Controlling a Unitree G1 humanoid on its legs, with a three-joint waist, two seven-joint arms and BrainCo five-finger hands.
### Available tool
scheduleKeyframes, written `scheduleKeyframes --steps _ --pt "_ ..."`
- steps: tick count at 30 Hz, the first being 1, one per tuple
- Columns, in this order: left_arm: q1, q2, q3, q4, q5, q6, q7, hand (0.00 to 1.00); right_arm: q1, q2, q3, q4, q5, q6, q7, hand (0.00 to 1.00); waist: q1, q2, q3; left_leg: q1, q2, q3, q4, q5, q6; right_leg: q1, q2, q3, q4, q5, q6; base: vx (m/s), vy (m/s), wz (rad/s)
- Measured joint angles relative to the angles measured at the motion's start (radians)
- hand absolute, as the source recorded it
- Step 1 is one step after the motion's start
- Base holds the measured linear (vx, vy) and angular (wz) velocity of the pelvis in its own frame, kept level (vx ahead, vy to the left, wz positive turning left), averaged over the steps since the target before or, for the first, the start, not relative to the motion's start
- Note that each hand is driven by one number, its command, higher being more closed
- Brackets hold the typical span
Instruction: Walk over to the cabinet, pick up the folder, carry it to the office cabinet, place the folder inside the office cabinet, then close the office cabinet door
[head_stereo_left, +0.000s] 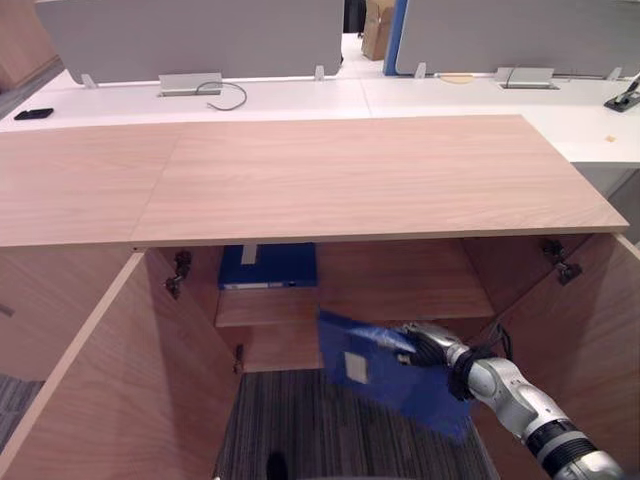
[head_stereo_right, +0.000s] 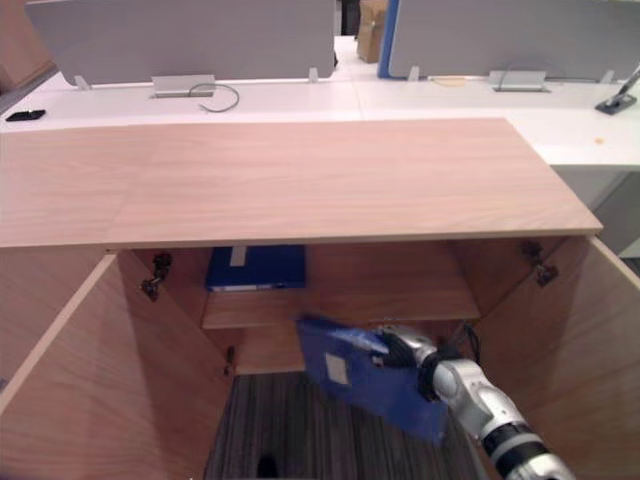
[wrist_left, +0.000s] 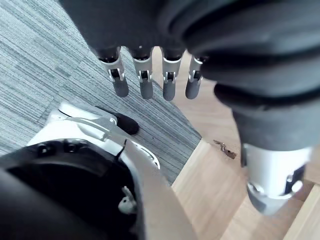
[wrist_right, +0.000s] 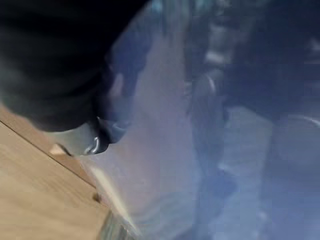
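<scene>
inside the open front of the office cabinet (head_stereo_left: 330, 180), below its wide wooden top, the right hand (head_stereo_left: 428, 346) holds the folder (head_stereo_left: 380, 390) up off the floor, and its arm comes in from the lower right. the fingers and thumb are closed on the folder's upper edge, thumb on the near face. the folder is a thin blue, partly see-through sleeve with a white label (head_stereo_left: 355, 367) on its face. it hangs tilted, its far corner up by the front edge of the shelf (head_stereo_left: 400, 295) and its near corner low beside the forearm. it is in the air in front of the lower compartment and rests on nothing. in the right wrist view the blue sheet lies across the hand, with dark fingers showing through it

on the shelf, towards the left, a thick blue binder (head_stereo_left: 268, 266) lies flat, just behind and above the folder, apart from it. both doors are swung wide: the left door (head_stereo_left: 110, 380) and the right door (head_stereo_left: 590, 330) stand out to either side, and striped grey carpet (head_stereo_left: 300, 420) lies between them

the left hand (wrist_left: 143, 75) hangs over the carpet beside a wooden panel, fingers straight and loose, with nothing in them

beyond the cabinet a white surface (head_stereo_left: 300, 98) carries grey screens (head_stereo_left: 190, 35) and a black phone (head_stereo_left: 34, 113) near its left end
</scene>
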Motion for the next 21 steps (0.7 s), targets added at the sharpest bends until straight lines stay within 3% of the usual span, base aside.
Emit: scheduleKeyframes --steps 6,8,10,12,13,14,18,21 --pt "0.004 0.002 -0.031 -0.001 0.002 -0.006 -0.001 0.0 -0.002 -0.017 0.009 0.105 -0.053 -0.003 0.002 1.0 0.0 0.017 0.018 0.019 -0.017 -0.007 0.014 -0.029 0.005 0.017 -0.021 -0.008 0.011 -0.019 0.014 -0.03 0.019 0.0" --pt "0.014 -0.004 -0.048 -0.013 0.002 -0.008 -0.001 0.0 -0.019 -0.007 -0.041 0.147 -0.045 0.008 0.003 1.0 -0.002 0.033 0.05 0.001 -0.03 -0.02 0.094 -0.085 0.017 0.027 -0.044 -0.018 0.038 -0.048 0.018 0.01 0.062 0.11" --pt "0.016 -0.023 -0.063 -0.036 0.001 -0.009 -0.001 0.0 -0.069 0.025 -0.178 0.199 0.052 0.057 0.0 1.0 -0.01 0.063 0.098 -0.07 -0.028 -0.032 0.256 -0.171 0.029 0.017 -0.062 -0.031 0.085 -0.069 0.019 -0.01 0.1 0.15" --pt "0.013 -0.058 -0.073 -0.056 -0.005 -0.009 0.0 0.0 -0.181 0.072 -0.371 0.242 0.259 0.129 -0.049 1.0 -0.012 0.129 0.162 -0.173 0.009 -0.031 0.458 -0.258 0.044 -0.047 -0.061 -0.032 0.201 -0.091 0.039 0.01 0.108 -0.1" --pt "0.009 -0.064 -0.073 -0.058 -0.007 -0.009 0.0 0.0 -0.21 0.072 -0.392 0.244 0.281 0.145 -0.05 1.0 -0.006 0.144 0.181 -0.188 0.02 -0.03 0.493 -0.274 0.046 -0.067 -0.059 -0.033 0.236 -0.096 0.04 0.03 0.101 -0.32" --pt "0.005 -0.066 -0.073 -0.058 -0.013 -0.009 0.001 0.0 -0.239 0.072 -0.392 0.25 0.353 0.155 -0.05 1.0 0.0 0.151 0.202 -0.206 0.03 -0.03 0.531 -0.29 0.052 -0.099 -0.061 -0.036 0.289 -0.109 0.037 0.03 0.082 -0.33" --pt "-0.023 -0.08 -0.055 -0.078 -0.038 -0.01 0.005 0.0 -0.272 0.184 -0.535 0.174 0.634 0.162 -0.194 1.0 0.003 0.146 0.265 -0.263 0.037 -0.003 0.677 -0.375 0.068 -0.224 -0.127 -0.028 0.562 -0.215 0.044 0.0 0.051 -0.14" --pt "-0.029 -0.099 -0.009 -0.099 -0.048 -0.011 0.007 0.0 -0.272 0.223 -0.546 0.063 0.71 0.159 -0.228 1.0 0.01 0.138 0.276 -0.325 0.041 0.031 0.803 -0.452 0.074 -0.308 -0.182 -0.021 0.724 -0.305 0.057 -0.06 0.024 -0.23"
